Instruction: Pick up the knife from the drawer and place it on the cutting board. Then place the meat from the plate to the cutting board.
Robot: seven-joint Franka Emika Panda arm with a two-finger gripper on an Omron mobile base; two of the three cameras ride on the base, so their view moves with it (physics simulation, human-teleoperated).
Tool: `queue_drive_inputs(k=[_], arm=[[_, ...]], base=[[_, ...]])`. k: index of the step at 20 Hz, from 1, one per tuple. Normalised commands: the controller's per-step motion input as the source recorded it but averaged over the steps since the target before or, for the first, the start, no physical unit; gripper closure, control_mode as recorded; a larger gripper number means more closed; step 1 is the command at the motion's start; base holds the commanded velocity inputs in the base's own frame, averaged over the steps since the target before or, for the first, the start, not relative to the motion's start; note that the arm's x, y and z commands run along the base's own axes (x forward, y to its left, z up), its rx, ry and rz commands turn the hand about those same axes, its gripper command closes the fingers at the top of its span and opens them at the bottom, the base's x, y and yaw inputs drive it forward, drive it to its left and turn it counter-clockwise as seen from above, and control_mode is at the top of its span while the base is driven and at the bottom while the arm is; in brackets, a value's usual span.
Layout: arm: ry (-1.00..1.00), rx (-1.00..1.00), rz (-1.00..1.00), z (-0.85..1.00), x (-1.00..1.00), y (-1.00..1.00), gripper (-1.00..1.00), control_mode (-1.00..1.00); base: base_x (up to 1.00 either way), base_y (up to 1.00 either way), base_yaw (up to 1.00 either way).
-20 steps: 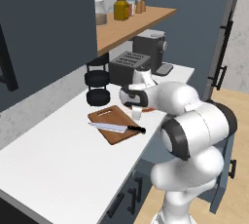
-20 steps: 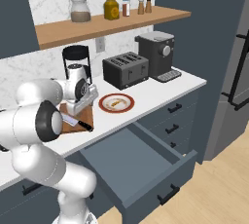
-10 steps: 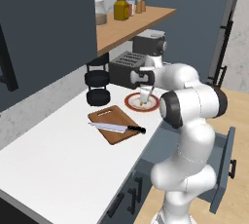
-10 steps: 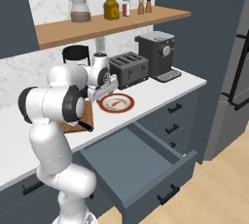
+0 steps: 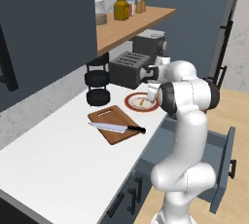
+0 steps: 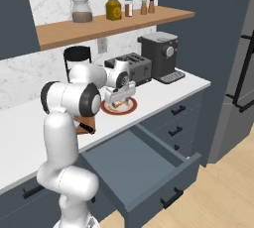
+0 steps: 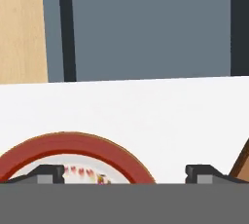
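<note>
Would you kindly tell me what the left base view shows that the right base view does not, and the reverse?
Left base view alone: the whole of the black-handled, silver-bladed knife lying on the reddish-brown wooden cutting board. Right base view alone: the inside of the open slate blue-grey drawer clear of the arm, with nothing visible in it. Both: the red-rimmed round white plate, the tiny yellowish-tan meat on it, and the end effector over that plate.

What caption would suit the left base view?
Knife already on the cutting board, the gripper hangs over the plate holding the meat.
</note>
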Motion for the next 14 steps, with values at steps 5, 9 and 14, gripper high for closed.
queue_drive_inputs(k=[5, 9, 14], arm=[[0.0, 0.0, 0.35, -0.2, 0.34, 0.16, -1.0, -1.0], [-0.05, -0.01, 0.56, 0.0, 0.44, 0.0, -1.0, -1.0], [-0.04, -0.09, 0.57, -0.05, 0.56, 0.0, -1.0, -1.0]], base=[[0.0, 0.0, 0.0], [0.0, 0.0, 0.0], [0.0, 0.0, 0.0]])
